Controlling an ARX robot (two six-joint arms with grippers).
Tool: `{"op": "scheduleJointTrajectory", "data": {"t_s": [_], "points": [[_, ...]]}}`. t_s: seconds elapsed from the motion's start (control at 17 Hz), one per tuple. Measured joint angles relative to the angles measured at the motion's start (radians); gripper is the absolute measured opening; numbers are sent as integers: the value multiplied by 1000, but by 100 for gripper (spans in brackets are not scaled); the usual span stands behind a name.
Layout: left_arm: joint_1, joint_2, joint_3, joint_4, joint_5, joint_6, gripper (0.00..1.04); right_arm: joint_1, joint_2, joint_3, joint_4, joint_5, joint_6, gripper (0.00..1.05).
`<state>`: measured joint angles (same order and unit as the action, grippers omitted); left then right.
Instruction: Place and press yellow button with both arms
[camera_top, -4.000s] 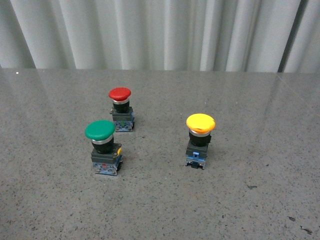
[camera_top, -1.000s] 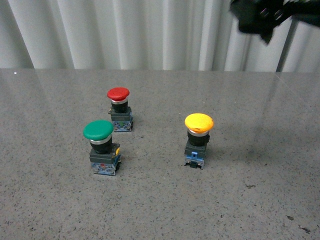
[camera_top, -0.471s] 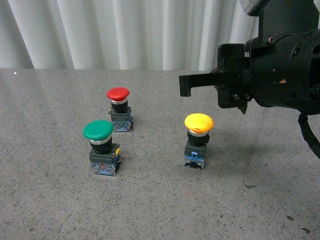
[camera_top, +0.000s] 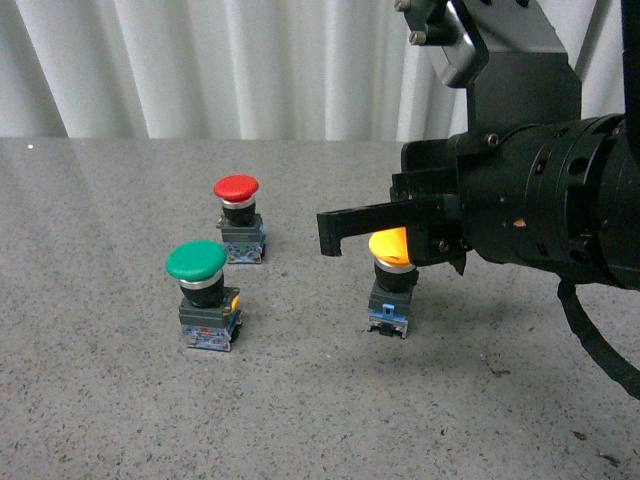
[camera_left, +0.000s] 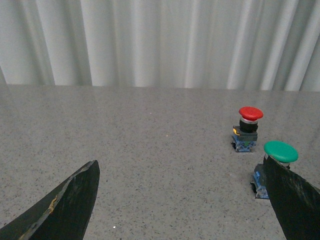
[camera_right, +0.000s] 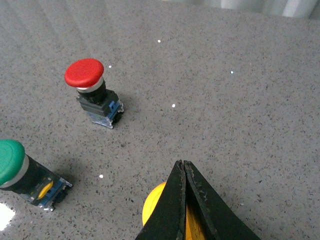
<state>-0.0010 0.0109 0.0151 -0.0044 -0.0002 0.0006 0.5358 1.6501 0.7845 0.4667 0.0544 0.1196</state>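
Right gripper (camera_right: 183, 170), pinched closed and empty, hangs right over the yellow button (camera_top: 389, 244), cap just beneath its fingers. Left gripper (camera_left: 181, 165) gapes wide, empty, nearer the green button (camera_left: 280, 151)

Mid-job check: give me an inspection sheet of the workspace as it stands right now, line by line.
Surface: grey speckled table, flat.
Job's things: yellow button upright, right of centre, cap partly hidden by the right arm.
Clutter: green button and red button, upright, left of the yellow one, apart from each other; a few dark specks front right.
Tools: right tool shut, holding nothing, over the yellow cap, contact cannot be told; left tool open, empty, not in the front view.
Cables: black cable hangs below the right arm.
Surroundings: pale pleated curtain behind the table.
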Motion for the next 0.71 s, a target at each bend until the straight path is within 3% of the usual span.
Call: {"op": "scheduleJointTrajectory", "data": {"t_s": [0.71], "points": [[0, 0, 0, 0, 0, 0, 98, 0, 50, 11, -24, -3, 3, 2]]}}
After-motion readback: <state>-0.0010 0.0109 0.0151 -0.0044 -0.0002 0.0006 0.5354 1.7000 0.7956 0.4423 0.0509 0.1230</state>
